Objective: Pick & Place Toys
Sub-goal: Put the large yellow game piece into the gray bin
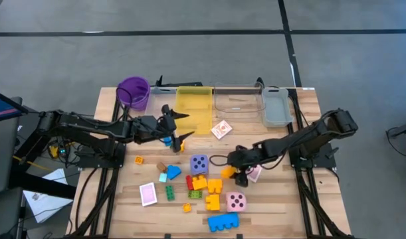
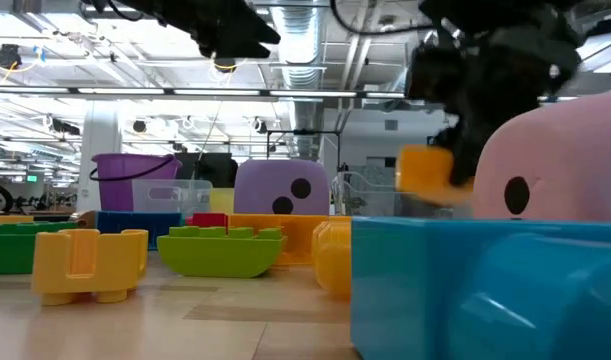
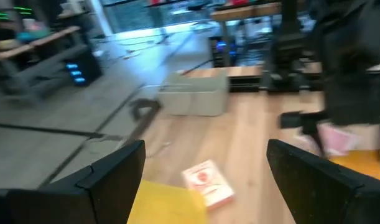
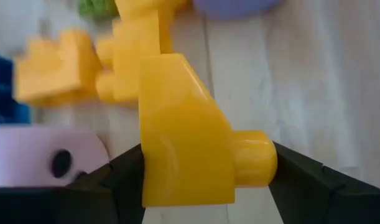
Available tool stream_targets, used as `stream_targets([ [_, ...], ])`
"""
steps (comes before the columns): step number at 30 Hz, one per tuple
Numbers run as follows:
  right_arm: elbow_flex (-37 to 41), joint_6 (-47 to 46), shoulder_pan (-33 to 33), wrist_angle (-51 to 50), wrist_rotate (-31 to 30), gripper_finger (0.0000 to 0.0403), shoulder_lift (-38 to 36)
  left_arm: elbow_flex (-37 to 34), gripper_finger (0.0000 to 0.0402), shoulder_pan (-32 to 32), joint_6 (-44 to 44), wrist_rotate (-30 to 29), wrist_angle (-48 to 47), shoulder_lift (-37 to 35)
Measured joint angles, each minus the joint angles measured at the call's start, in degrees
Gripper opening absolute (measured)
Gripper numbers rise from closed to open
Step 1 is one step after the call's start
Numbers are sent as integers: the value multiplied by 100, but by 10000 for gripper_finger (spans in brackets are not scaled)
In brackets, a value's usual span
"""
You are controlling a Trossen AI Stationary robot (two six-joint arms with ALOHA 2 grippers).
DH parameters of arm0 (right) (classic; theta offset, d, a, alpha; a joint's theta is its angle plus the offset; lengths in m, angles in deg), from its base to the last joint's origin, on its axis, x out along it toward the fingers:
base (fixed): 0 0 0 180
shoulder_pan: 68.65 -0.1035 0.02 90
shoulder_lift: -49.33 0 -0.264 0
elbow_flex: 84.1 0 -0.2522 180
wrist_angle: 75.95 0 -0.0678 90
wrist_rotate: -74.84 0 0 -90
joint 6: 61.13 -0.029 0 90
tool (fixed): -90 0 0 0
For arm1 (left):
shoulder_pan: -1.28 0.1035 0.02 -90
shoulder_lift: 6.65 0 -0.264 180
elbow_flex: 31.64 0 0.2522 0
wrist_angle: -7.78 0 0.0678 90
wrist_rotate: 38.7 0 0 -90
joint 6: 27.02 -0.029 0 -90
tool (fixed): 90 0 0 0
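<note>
Right pincer (image 1: 231, 171): closed on a yellow brick (image 4: 186, 155), held just above the counter (image 1: 289, 206) near its middle; the right wrist view shows the brick clamped between the two dark fingers (image 4: 124, 180).
Left pincer (image 1: 178, 128): open and holding nothing, fingers spread wide, at the near edge of the yellow bin (image 1: 194, 106).
Toy pile: spread over the near middle of the counter, well apart from the bins.
Purple die (image 1: 199, 163): at the pile's far side, just left of the right pincer.
Pink die (image 1: 236, 201): nearer the front, with a blue brick (image 1: 223, 222) just in front of it.
Other bricks: yellow ones (image 1: 214, 186) between the dice, a green brick (image 1: 170, 192) and a small orange brick (image 1: 139, 159) to the left.
Cards: one pink-backed playing card (image 1: 148, 194) lies flat at the pile's left; another card (image 1: 221, 129) lies near the yellow bin.
Bins: a clear bin (image 1: 237, 99) sits beside the yellow one along the far edge.
Purple cup (image 1: 133, 92): far left corner.
</note>
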Motion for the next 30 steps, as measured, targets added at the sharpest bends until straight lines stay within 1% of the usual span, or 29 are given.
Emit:
stream_targets([
  [2,-2,8,66,17,-176,262,-281,0,328,2,-175,-406,72,0],
  [4,-2,94,146,6,-599,262,-560,0,328,2,-409,-826,224,0],
  [7,-2,254,355,17,-1619,262,-974,0,328,26,-717,-1416,531,0],
  [10,-2,385,703,103,-2543,262,-1306,0,328,139,-979,-1753,809,0],
  [12,-6,501,1028,354,-2814,262,-1438,0,328,277,-1085,-1793,932,0],
  [15,-7,834,1627,990,-2833,262,-1468,0,328,529,-1094,-1793,997,0],
  [17,-7,1117,2037,1609,-2626,262,-1358,0,328,719,-1096,-1793,993,0],
  [18,-7,1302,2245,2015,-2355,262,-1248,0,328,818,-1098,-1794,993,0],
  [20,-11,1573,2670,2873,-1549,262,-950,0,328,996,-1098,-1794,990,0],
  [22,-30,1660,3056,3700,-678,262,-624,0,328,1164,-1100,-1794,990,0],
  [23,-102,1662,3228,3951,-335,262,-437,0,328,1238,-1104,-1794,990,0],
  [25,-278,1636,3545,4024,169,262,-116,0,328,1355,-1110,-1794,988,-2],
  [30,-874,1731,4081,3671,1045,261,547,0,328,1551,-1122,-1904,984,-4],
])
